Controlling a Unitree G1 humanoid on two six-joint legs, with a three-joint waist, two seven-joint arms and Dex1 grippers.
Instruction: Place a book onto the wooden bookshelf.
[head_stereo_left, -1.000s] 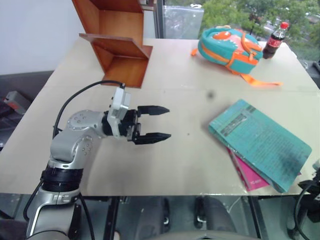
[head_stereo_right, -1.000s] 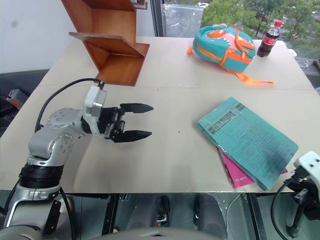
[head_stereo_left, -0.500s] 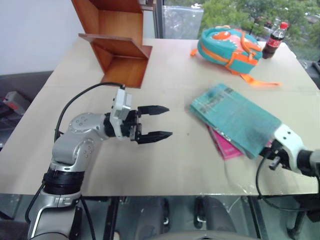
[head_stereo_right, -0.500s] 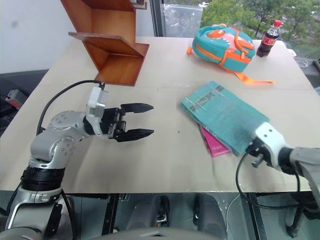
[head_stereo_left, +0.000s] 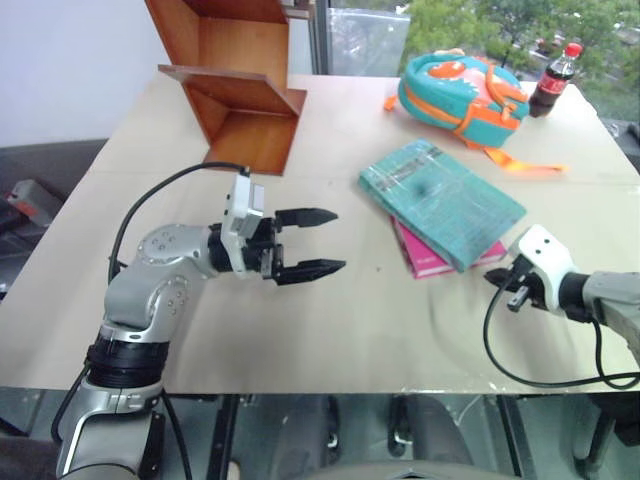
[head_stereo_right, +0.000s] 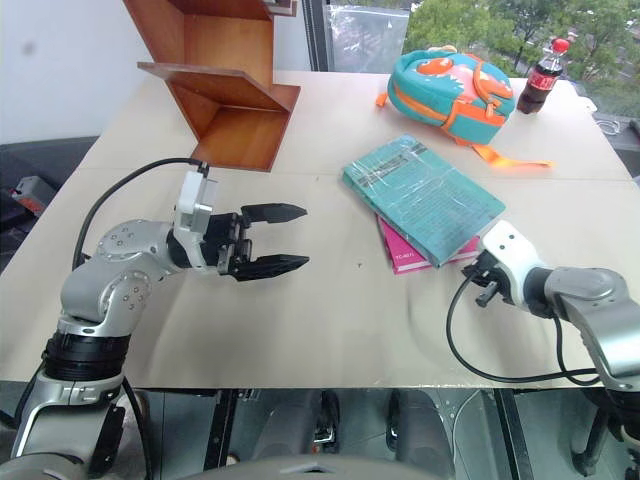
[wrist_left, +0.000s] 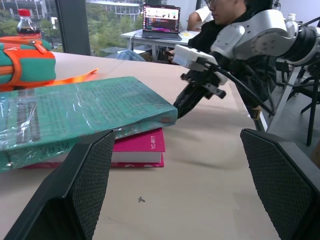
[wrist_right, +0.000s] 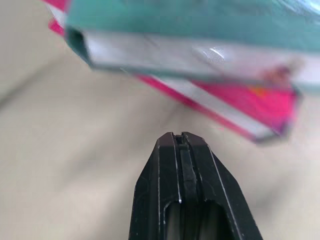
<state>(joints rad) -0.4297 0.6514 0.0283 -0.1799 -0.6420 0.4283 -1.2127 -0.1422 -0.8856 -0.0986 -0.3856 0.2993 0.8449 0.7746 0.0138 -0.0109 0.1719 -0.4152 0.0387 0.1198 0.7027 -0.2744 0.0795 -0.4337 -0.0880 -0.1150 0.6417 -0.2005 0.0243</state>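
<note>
Book (head_stereo_right: 423, 198) lies flat on the counter (head_stereo_right: 330, 320) atop a pink book (head_stereo_right: 407, 255), just beyond the right gripper (head_stereo_right: 484, 280), whose jaws are closed. Left gripper (head_stereo_right: 285, 238), jaws spread, hovers well apart from it.

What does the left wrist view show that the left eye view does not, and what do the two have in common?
Left wrist view alone: a laptop and a seated person behind the table.

Left eye view alone: the wooden bookshelf and the whole open left end effector.

Both: the teal book lying on the pink book, the backpack, the cola bottle and the shut right end effector beside the books.
</note>
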